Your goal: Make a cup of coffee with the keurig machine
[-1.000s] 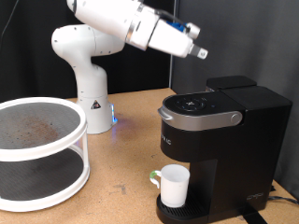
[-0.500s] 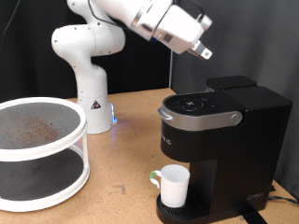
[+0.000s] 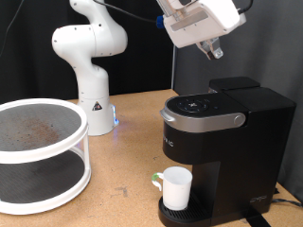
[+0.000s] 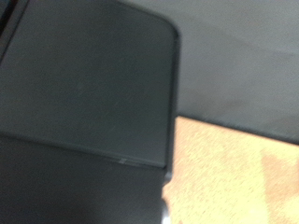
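While the cup (image 3: 176, 187) sits under the coffee machine (image 3: 222, 142), my claw (image 3: 214, 47) has lifted high above it, holding nothing; I cannot tell if it is apart.

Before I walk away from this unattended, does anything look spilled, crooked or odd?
Nothing stands out. The cup sits upright under the keurig machine, whose lid is down, and the claw hangs in the air above it.
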